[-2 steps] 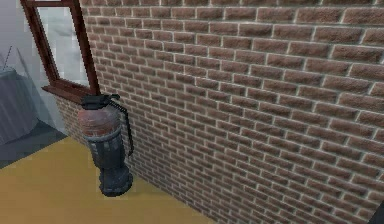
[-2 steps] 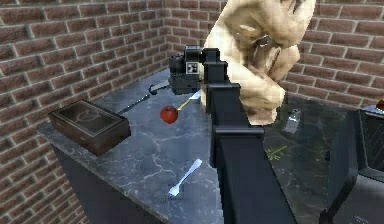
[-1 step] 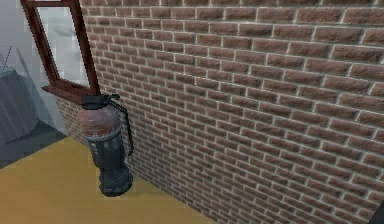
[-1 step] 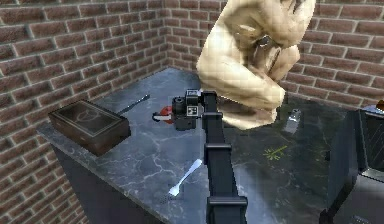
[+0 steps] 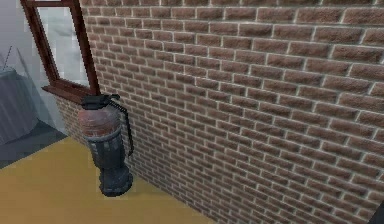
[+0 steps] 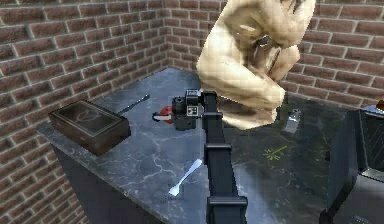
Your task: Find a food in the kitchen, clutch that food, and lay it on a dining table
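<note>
In the arm side view the arm [image 6: 218, 160] rises from the bottom edge over a dark stone countertop [image 6: 120, 160]. The gripper [image 6: 178, 108] is a dark body at the arm's far end, with a small red thing [image 6: 160, 118] just left of it on the counter. A thin knife-like thing [image 6: 133, 104] lies beyond that. I cannot tell whether the gripper holds anything. No shape on the counter reads clearly as food.
A large tan statue [image 6: 250, 60] sits at the back of the counter. Also on it: a dark wooden box [image 6: 90, 123], a white utensil [image 6: 186, 178], a small grey shaker [image 6: 292, 121]. Forward view: brick wall [image 5: 260, 100], window [image 5: 60, 45], dark canister [image 5: 106, 140] on tan floor.
</note>
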